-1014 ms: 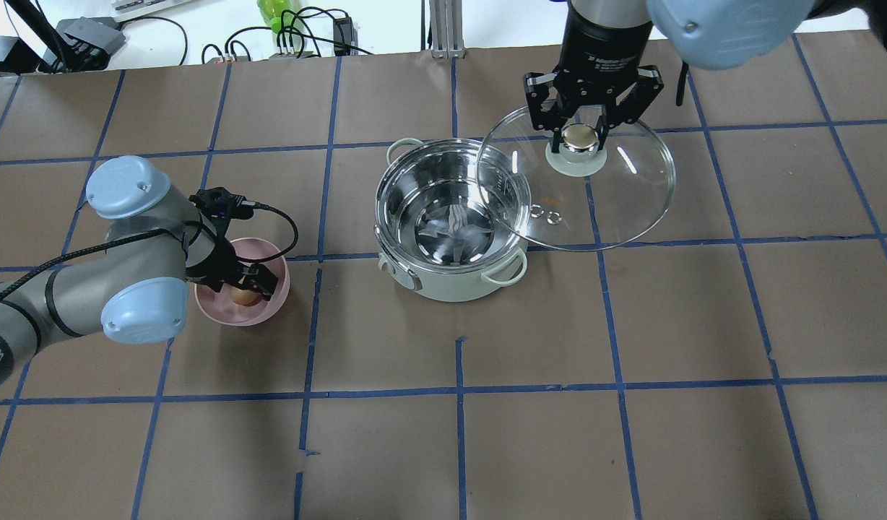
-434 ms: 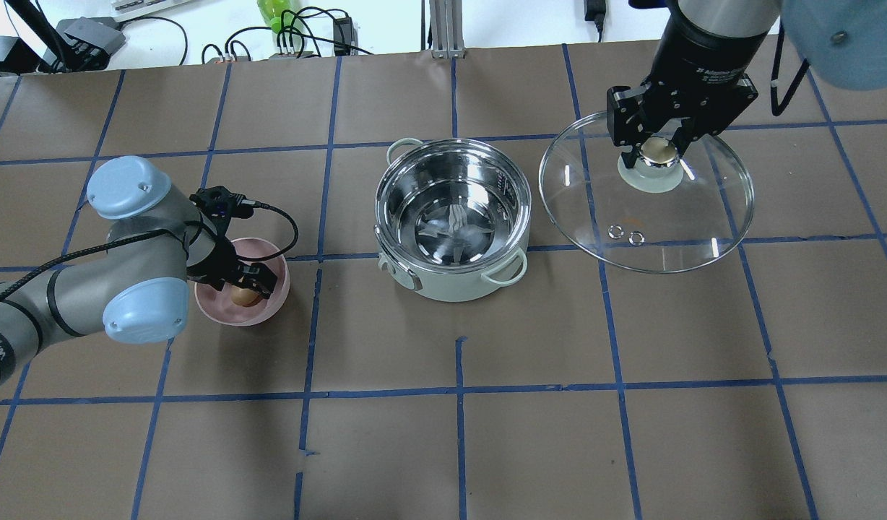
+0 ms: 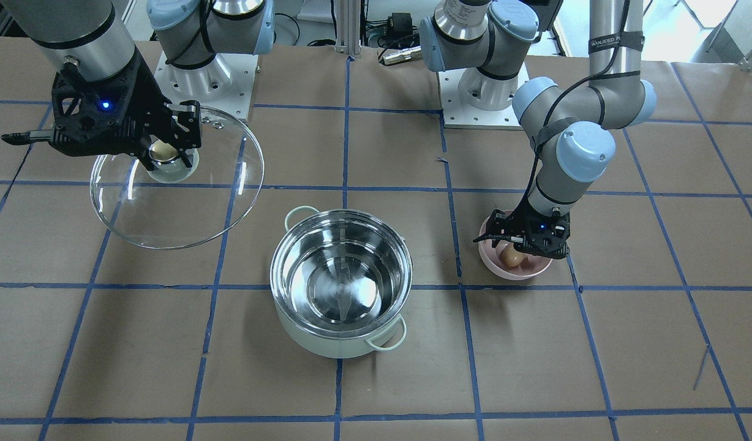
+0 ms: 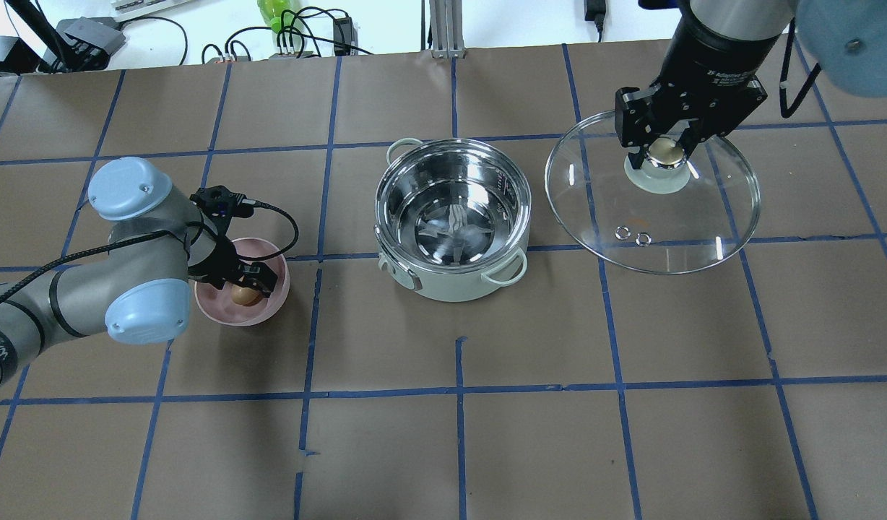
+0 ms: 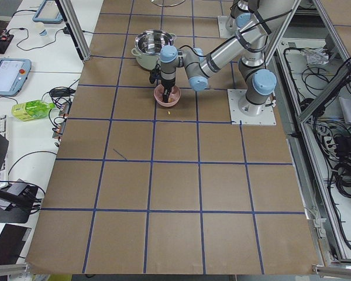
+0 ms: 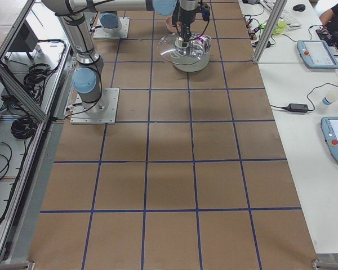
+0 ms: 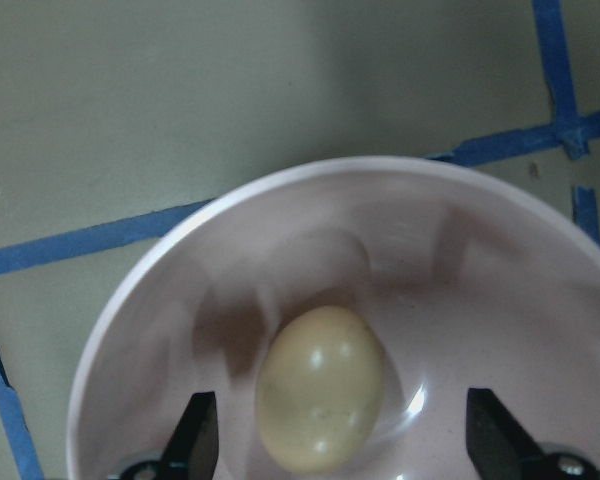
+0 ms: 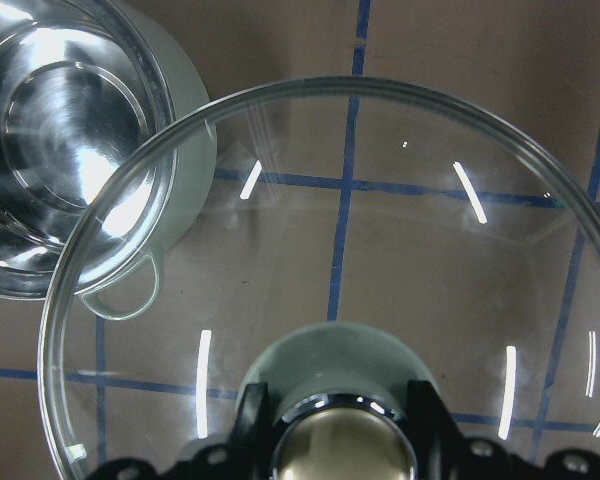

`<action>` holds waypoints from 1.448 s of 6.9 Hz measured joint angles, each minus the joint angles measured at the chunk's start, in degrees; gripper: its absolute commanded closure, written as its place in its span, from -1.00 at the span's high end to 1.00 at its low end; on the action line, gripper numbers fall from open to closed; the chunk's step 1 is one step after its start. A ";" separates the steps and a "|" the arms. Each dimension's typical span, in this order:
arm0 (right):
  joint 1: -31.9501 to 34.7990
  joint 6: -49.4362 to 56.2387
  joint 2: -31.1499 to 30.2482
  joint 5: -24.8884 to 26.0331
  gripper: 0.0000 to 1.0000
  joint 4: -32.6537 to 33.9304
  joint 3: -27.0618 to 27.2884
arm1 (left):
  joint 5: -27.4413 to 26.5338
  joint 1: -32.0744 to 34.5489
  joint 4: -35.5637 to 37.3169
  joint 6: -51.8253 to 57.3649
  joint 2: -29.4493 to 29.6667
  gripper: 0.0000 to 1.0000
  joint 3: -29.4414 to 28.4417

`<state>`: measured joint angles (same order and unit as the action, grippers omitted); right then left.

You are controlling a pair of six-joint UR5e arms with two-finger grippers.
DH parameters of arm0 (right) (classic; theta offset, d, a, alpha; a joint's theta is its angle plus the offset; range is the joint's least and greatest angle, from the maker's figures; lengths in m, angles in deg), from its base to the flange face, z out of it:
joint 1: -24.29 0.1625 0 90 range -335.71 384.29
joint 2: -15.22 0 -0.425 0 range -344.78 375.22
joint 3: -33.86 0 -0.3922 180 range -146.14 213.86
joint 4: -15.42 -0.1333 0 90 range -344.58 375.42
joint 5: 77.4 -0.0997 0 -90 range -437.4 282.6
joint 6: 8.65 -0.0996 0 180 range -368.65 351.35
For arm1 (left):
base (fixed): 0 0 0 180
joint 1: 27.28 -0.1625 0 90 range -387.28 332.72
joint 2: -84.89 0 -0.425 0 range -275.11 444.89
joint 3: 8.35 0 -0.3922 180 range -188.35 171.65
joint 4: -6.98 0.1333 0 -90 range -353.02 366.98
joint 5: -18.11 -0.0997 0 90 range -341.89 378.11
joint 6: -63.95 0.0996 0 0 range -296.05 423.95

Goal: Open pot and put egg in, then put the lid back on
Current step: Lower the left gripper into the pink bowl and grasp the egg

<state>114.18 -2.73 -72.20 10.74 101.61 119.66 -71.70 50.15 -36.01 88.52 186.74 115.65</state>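
The mint-green pot [image 4: 458, 285] stands open and empty at the table's middle; it also shows in the front view [image 3: 327, 346]. My right gripper [image 4: 660, 152] is shut on the cream knob of the glass lid [image 4: 653, 224] and holds the lid about level above the table, right of the pot and clear of it. The lid also shows in the front view [image 3: 180, 208] and the right wrist view [image 8: 380, 200]. The tan egg [image 4: 244, 295] lies in a pink bowl [image 4: 274, 254]. My left gripper [image 4: 245, 285] is open, its fingers [image 7: 195, 440] on either side of the egg [image 7: 320, 400].
The pink bowl [image 3: 492, 267] sits on the brown, blue-taped table left of the pot in the overhead view. Cables and power strips [image 4: 292, 36] lie past the table's far edge. The arms' base plates [image 3: 486, 92] stand at the robot's side.
My right gripper has carried the lid to the right, from partly over the pot's rim to fully clear of it. The left gripper has stayed in the bowl, around the egg.
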 measured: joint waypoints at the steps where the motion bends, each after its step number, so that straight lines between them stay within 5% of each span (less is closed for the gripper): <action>1: 0.03 0.04 -0.02 0.25 -0.81 0.02 0.03 | 0.02 0.00 0.78 0.04 0.25 0.75 0.15; 2: 0.13 0.03 -0.02 0.30 -0.81 0.02 0.06 | -0.08 0.00 1.80 0.11 0.49 0.75 0.44; 5: 0.30 -0.09 0.10 0.22 -0.80 0.07 0.07 | 0.06 0.11 2.69 -0.13 1.50 0.33 1.01; 7: 0.36 -0.13 0.20 0.19 -0.80 0.03 0.06 | 0.84 0.30 2.71 -0.40 1.73 -0.49 0.94; 10: 0.38 -0.20 0.26 0.18 -0.80 0.03 -0.01 | 1.14 0.35 2.65 -0.44 1.64 -0.65 0.81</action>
<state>114.55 -2.93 -71.94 10.93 101.64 119.65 -70.56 50.50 -33.36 88.08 188.38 116.46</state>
